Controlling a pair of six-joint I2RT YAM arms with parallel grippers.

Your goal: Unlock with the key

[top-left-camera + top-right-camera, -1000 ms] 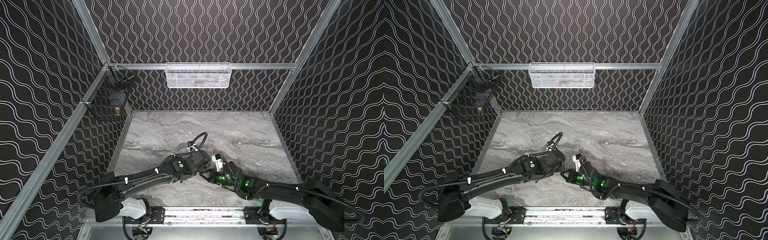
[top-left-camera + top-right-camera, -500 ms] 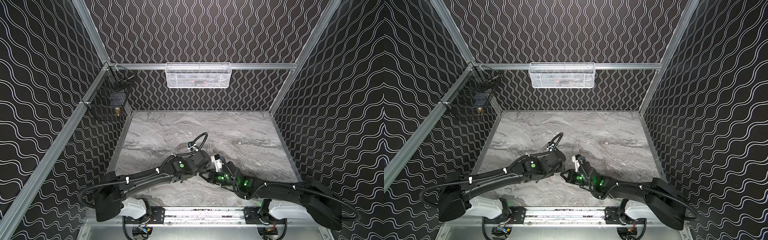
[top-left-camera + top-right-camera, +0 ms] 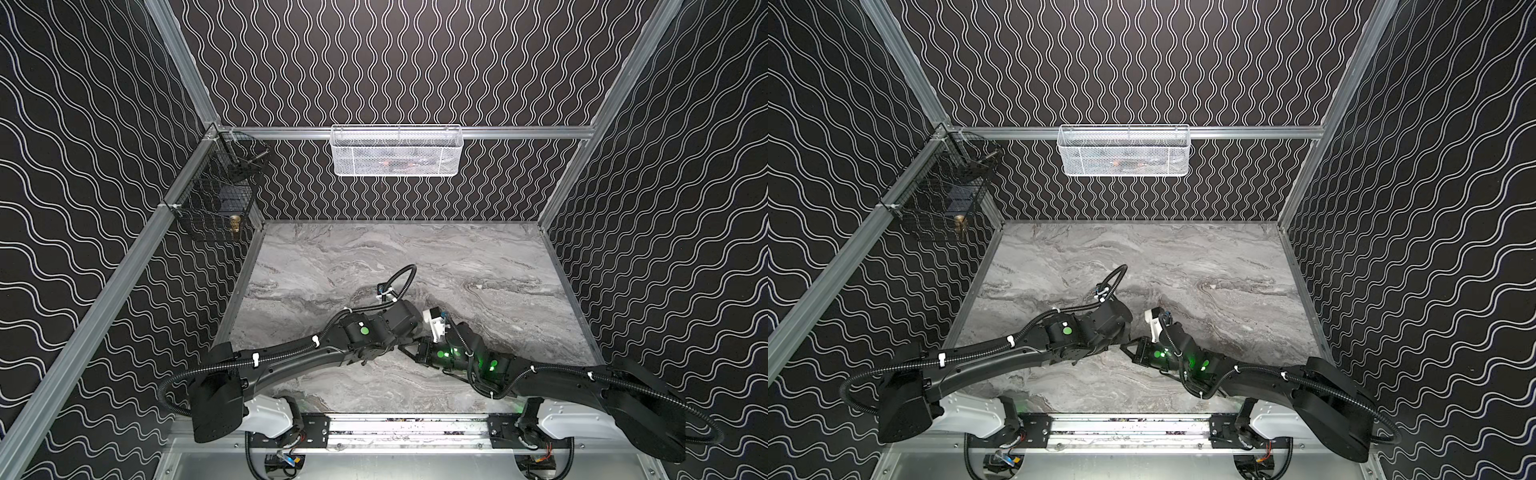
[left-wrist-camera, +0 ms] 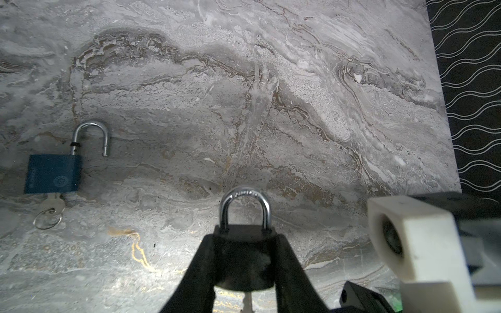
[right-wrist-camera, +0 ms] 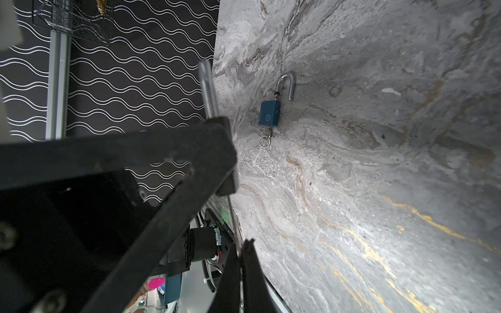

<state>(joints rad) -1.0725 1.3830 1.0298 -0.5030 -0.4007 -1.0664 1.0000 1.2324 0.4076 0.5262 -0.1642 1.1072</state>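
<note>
My left gripper (image 4: 245, 239) is shut on a black padlock (image 4: 244, 260) and holds it by the body, its silver shackle (image 4: 245, 202) closed and pointing away from the wrist. A thin silver key (image 4: 247, 301) enters the bottom of the lock. In the right wrist view the key (image 5: 233, 220) shows edge-on, pinched by my shut right gripper (image 5: 242, 245), with the shackle (image 5: 207, 86) beyond. In both top views the two grippers are nearly tip to tip over the front middle of the table, the key bridging the small gap between them.
A blue padlock (image 4: 53, 173) (image 5: 268, 112) lies flat on the marble table (image 4: 298, 122), shackle open, its own key and ring in it. A white mesh basket (image 3: 397, 151) hangs on the back wall, a black wire basket (image 3: 216, 203) on the left wall.
The grippers stay joined at the same spot. Only the rear parts of both arms have shifted slightly.
</note>
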